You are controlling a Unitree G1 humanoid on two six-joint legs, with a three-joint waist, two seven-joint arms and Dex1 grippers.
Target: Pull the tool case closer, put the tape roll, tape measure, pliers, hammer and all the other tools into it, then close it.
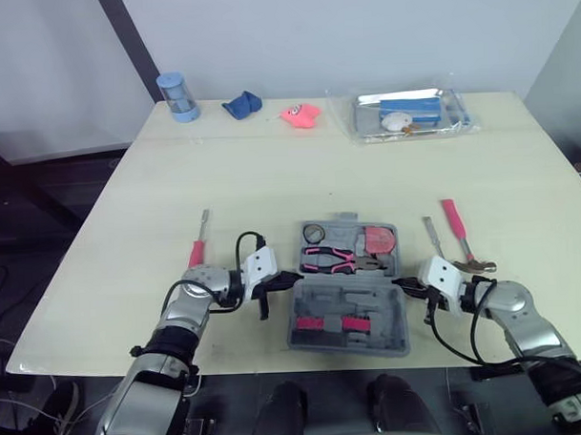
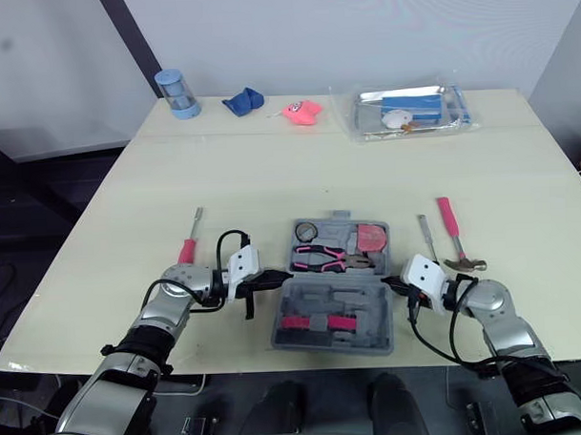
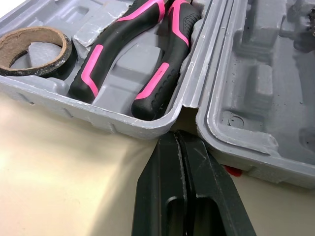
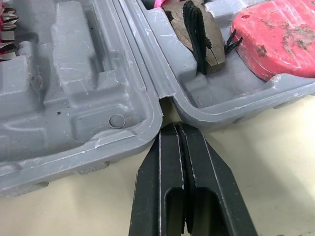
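Note:
The grey tool case (image 1: 372,308) lies open near the table's front edge. Its far half holds the tape roll (image 1: 314,233), the pink-and-black pliers (image 1: 335,259) and the red tape measure (image 1: 378,240). My left gripper (image 1: 294,277) is shut, its tip at the hinge notch on the case's left side (image 3: 176,135). My right gripper (image 1: 400,283) is shut too, its tip at the hinge notch on the right side (image 4: 171,127). The pink-handled hammer (image 1: 460,235) and a slim metal tool (image 1: 432,236) lie on the table right of the case. A red-handled screwdriver (image 1: 199,245) lies to its left.
Along the far edge stand a blue cup (image 1: 177,95), a blue cloth (image 1: 242,105), a pink object (image 1: 300,114) and a clear plastic bag of items (image 1: 411,113). Two pink pieces (image 1: 323,323) sit in the case's near half.

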